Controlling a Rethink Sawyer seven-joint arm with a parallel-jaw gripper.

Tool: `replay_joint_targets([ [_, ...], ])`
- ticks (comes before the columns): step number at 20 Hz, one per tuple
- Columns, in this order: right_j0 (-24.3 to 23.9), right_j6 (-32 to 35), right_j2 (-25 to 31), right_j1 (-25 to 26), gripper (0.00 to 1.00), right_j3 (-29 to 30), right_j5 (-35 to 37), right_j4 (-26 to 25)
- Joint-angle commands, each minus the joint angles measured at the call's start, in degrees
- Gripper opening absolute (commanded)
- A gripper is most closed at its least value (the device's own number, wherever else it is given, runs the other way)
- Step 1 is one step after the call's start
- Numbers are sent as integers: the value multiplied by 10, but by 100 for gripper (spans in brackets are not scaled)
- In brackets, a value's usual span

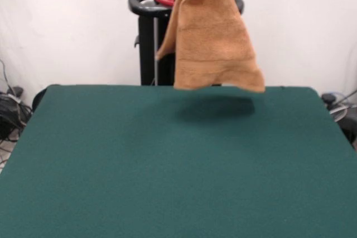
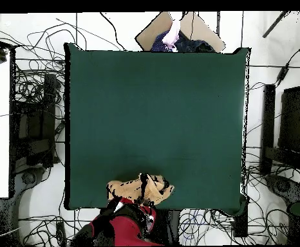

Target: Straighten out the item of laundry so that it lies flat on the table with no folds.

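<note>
Above the table's (image 1: 167, 165) far edge, towel (image 1: 215, 43) hanging below gripper, gripped.

Towel (image 1: 215, 43) top cut off by front view's upper edge. Gripper hidden there; towel hangs gripped. Overhead: towel (image 2: 130, 190) partly under red arm (image 2: 130, 225).

Surface (image 1: 167, 165): large rectangle covered in dark green felt-like cloth, seen whole from overhead. Cloth lies smooth and even. A soft dark shadow falls on it near the far edge in front view.
</note>
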Motion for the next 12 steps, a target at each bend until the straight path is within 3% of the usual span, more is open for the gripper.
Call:
replay_joint_targets([
  [1, 8, 134, -35, -20, 0, 31, 11, -10],
  [12, 16, 132, -22, -25, 0, 45, 7, 17],
])
